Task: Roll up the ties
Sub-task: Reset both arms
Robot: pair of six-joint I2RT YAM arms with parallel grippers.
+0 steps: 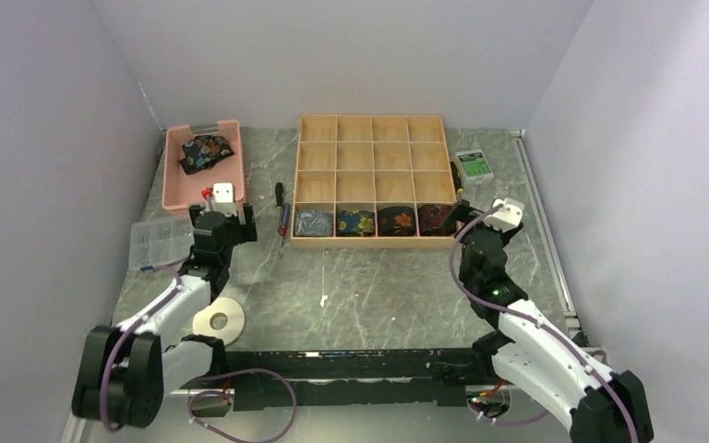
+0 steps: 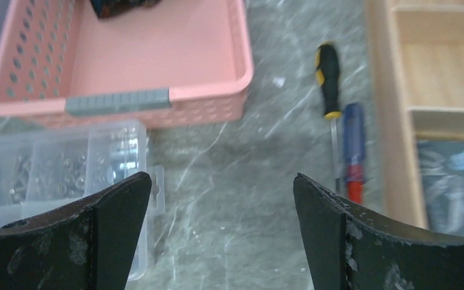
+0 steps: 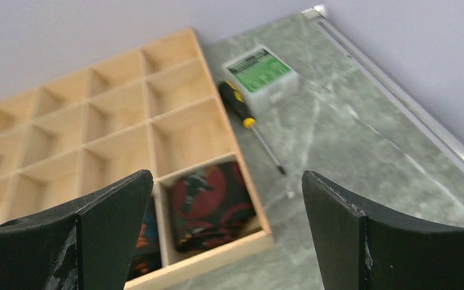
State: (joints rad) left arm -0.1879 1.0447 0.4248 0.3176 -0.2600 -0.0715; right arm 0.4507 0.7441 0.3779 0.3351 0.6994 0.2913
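Overhead, two arms rise from the near edge of a grey marbled table, a white tape roll lying beside the left one. The left arm bends forward and holds the left gripper above bare tabletop, fingers wide apart and gripping nothing. A clear plastic organiser lies just to its left. The right arm folds upward, and the right gripper hangs near the front right corner of a wooden compartment tray, its fingers also spread and empty.

Four rolled ties in dark floral prints fill the tray's nearest row, one to a compartment. The rows behind show bare wood. Left of the tray lie a black-and-yellow screwdriver and a blue-handled screwdriver, side by side. A third screwdriver lies off the tray's right side. Farther back on the left, a bunched tie sits in a pink basket. At far right stands a small green-labelled box, its print too blurred to read.
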